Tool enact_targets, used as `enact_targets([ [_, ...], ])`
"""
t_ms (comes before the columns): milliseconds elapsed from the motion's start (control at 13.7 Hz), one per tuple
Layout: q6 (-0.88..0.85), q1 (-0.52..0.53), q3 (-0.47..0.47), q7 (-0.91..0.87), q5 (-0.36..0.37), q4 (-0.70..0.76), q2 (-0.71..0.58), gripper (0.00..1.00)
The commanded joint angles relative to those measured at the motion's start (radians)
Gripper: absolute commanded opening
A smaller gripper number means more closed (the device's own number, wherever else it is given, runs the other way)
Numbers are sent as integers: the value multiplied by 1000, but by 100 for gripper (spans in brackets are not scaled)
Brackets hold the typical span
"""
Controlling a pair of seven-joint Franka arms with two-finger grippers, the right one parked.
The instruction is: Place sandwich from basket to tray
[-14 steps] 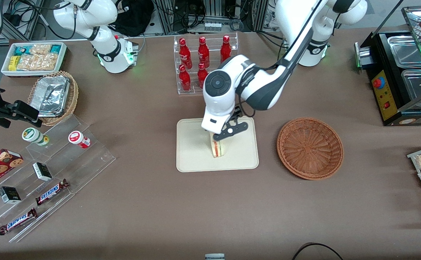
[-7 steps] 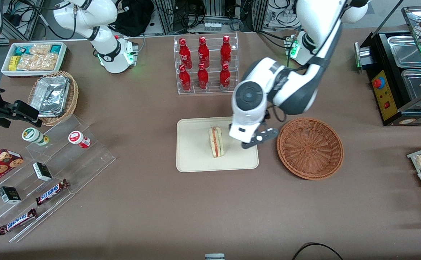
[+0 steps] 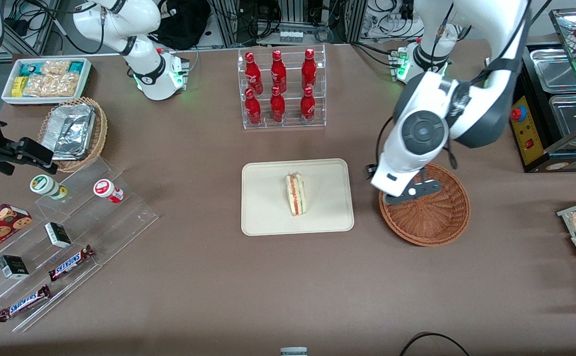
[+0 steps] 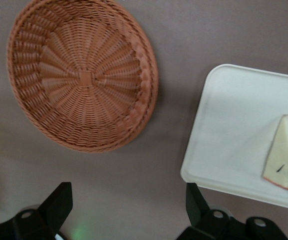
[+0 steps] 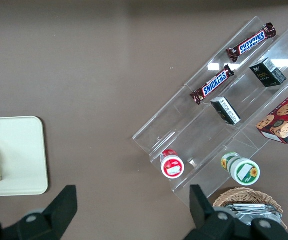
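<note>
Sandwich (image 3: 295,194) stands on its edge near the middle of the cream tray (image 3: 268,217), red & green filling facing up, at centre of the front view. Nothing touches it. Just beside the tray, toward the working arm's end of the table, sits the reddish-brown wicker basket (image 3: 436,222), w/ nothing in it. Left gripper (image 3: 409,193) hangs above the basket's rim nearest the tray, fingers (image 4: 59,202) spread apart & holding nothing. Upper centre of front view: clear rack of red bottles (image 3: 280,89), farther from the camera than the tray.
</note>
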Motion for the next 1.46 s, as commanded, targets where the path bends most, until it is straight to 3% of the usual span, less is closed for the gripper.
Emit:
enact_targets([
  [0, 2, 69, -9, 115, 4, -140, -138, 100],
  [220, -10, 172, -16, 276, -17, -209, -238, 100],
  [585, -174, 324, -62, 494, -45, -147, -307, 100],
  [951, -290, 338, 2, 679, -32, -10, -318, 100],
  [1390, -284, 340, 64, 695, -33, 45, -327, 100],
])
